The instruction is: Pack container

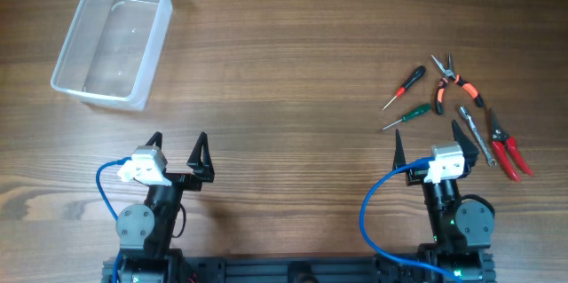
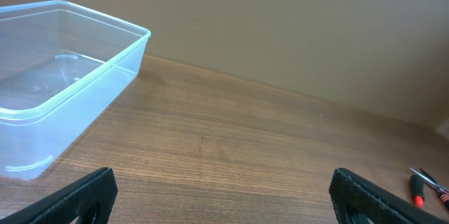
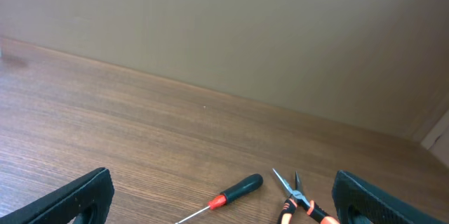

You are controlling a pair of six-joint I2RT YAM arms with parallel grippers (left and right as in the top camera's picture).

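The clear plastic container (image 1: pixel 69 48) lies empty at the far left of the table; it also shows in the left wrist view (image 2: pixel 105 69). Hand tools lie at the right: a black-and-red screwdriver (image 1: pixel 405 86), a green screwdriver (image 1: pixel 406 115), orange-handled needle-nose pliers (image 1: pixel 457 83), a silver wrench (image 1: pixel 477 135) and red-handled cutters (image 1: pixel 508 150). My left gripper (image 1: pixel 178 141) is open and empty near the front edge, well short of the container. My right gripper (image 1: pixel 428 132) is open and empty, just in front of the tools. The right wrist view shows the screwdriver (image 3: pixel 235 190) and pliers (image 3: pixel 298 203) between its fingers (image 3: pixel 224 196).
The wooden table (image 1: pixel 284 61) spans the whole view. A beige wall stands behind it in both wrist views. The pliers' tips (image 2: pixel 428 185) show at the right edge of the left wrist view, beyond the open fingers (image 2: pixel 224 196).
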